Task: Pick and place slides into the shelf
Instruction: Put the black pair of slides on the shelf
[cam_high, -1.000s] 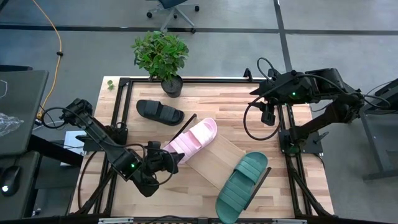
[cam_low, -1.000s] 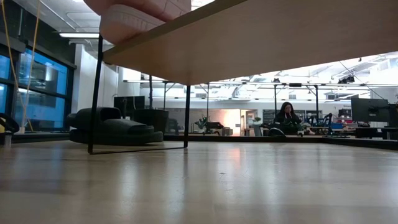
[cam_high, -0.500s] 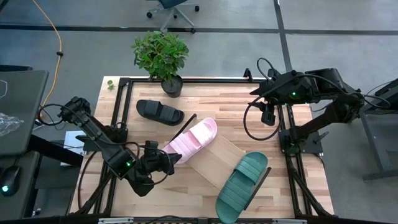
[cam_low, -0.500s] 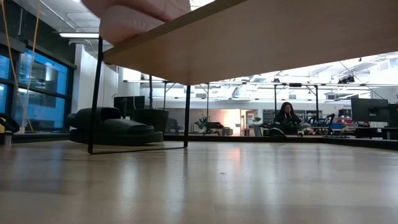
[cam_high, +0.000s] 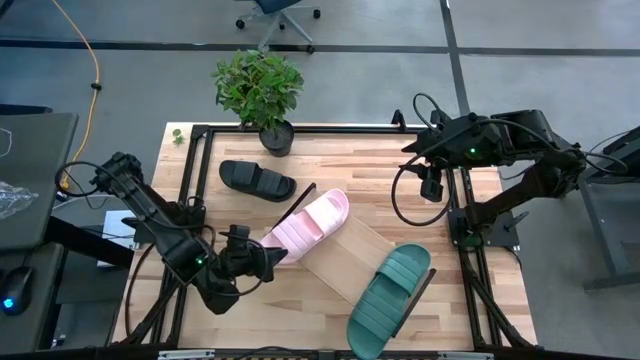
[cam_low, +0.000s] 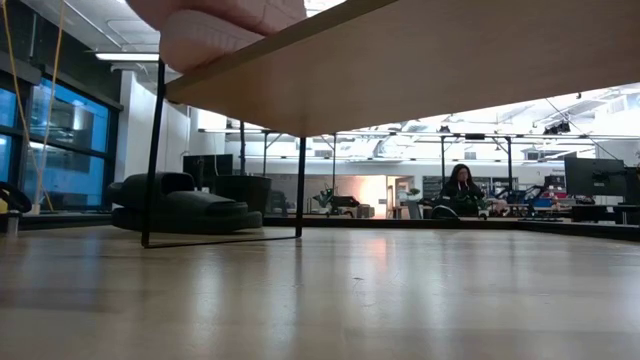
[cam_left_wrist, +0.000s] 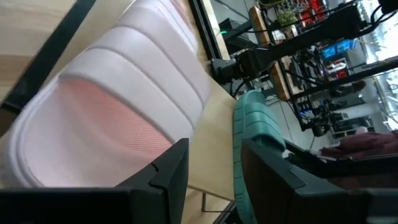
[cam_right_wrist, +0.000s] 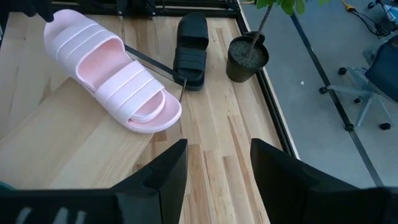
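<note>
Both claws hold nothing. Left claw (cam_high: 272, 258) hovers with fingers parted just beside the pink slide's (cam_high: 307, 225) heel, probably having set it on the shelf (cam_high: 345, 252) and clearing room. That slide overhangs the plank's near end; the teal slide (cam_high: 390, 298) lies on the opposite end. Only the black slide (cam_high: 257, 180) waits on the table (cam_high: 350, 160), near the potted plant (cam_high: 260, 95). Right claw (cam_high: 431, 187) idles open, well apart.

Bright, even light; blurred wrist close-up.
</note>
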